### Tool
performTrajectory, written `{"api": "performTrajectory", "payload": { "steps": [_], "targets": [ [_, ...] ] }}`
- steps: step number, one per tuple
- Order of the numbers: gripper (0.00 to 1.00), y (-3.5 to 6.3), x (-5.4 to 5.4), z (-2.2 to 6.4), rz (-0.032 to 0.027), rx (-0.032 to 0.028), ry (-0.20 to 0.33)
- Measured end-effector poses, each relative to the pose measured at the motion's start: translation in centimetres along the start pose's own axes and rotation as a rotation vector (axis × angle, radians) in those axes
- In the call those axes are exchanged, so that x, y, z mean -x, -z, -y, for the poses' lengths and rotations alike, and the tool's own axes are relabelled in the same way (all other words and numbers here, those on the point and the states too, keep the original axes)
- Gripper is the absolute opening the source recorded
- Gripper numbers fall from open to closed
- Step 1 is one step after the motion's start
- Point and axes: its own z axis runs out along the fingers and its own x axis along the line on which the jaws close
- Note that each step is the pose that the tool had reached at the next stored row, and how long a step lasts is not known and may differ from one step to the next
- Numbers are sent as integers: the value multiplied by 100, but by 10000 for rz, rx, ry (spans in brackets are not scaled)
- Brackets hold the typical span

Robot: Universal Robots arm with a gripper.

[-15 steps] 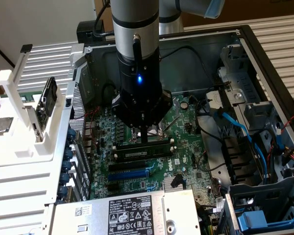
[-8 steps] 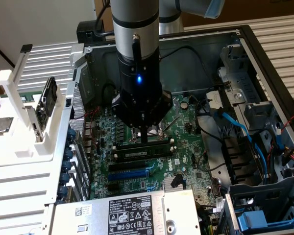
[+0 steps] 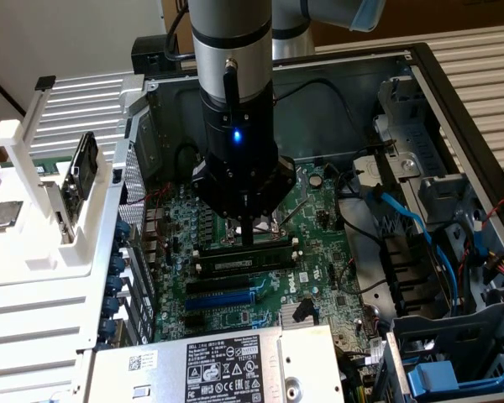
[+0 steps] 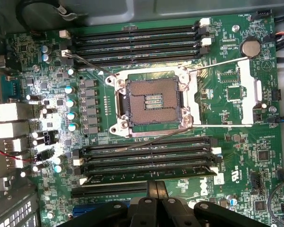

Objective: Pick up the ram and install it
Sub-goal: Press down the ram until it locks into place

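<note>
The ram (image 3: 244,259) lies lengthwise in one of the long black memory slots (image 4: 146,158) just beside the open processor socket (image 4: 154,101), on the side of the socket nearer the blue expansion slot (image 3: 223,295). In the wrist view the stick (image 4: 149,169) sits in the slot of that bank farthest from the socket, with a small white label on its dark face. My pincer (image 3: 248,238) hangs straight down over the green board (image 4: 227,90), its fingers (image 4: 156,189) clenched together with nothing between them, the tips right above the top edge of the ram; I cannot tell whether they touch it. The socket stands bare, its thin metal levers swung out to either side. A second bank of black slots (image 4: 137,42) runs along the far side of the socket.
</note>
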Motion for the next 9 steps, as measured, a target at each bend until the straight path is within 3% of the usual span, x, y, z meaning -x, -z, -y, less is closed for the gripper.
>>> {"api": "performTrajectory", "payload": {
  "steps": [9],
  "targets": [
    [10, 0, 0, 0, 0, 0, 0]
  ]
}}
